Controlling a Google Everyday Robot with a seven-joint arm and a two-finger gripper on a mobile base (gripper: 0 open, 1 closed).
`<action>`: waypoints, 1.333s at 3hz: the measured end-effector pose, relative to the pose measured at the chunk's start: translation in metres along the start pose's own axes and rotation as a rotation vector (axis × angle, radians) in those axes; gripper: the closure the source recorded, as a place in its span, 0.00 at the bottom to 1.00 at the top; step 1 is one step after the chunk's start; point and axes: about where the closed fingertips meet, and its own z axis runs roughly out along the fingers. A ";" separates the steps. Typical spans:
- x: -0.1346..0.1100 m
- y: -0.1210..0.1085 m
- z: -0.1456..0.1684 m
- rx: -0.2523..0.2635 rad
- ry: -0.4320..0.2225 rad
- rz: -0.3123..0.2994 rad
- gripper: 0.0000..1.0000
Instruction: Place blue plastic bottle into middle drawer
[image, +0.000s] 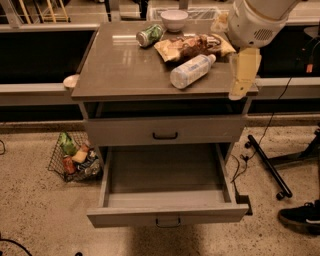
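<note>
The blue plastic bottle (192, 71) lies diagonally on the surface (120, 70), cap pointing back-right. The claw (237, 91) hangs just right of it; it is open.

green can (150, 35), white bowl (174, 19) and chip bag (192, 46) along the back edge of the table (120, 75); gripper (240, 90) hangs over its right edge.

The cabinet top (120, 67) carries four items, all grouped toward its rear right. The gripper (238, 89) hangs at the top's right front edge. The blue plastic bottle (192, 71) lies on its side just left of the gripper, the chip bag (192, 46) close behind the bottle, and the can (150, 35) and white bowl (174, 19) farther left and back.
</note>
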 end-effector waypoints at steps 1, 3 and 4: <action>0.003 -0.002 0.009 0.014 -0.018 0.007 0.00; 0.028 -0.038 0.070 0.107 -0.159 -0.018 0.00; 0.037 -0.064 0.089 0.145 -0.218 -0.015 0.00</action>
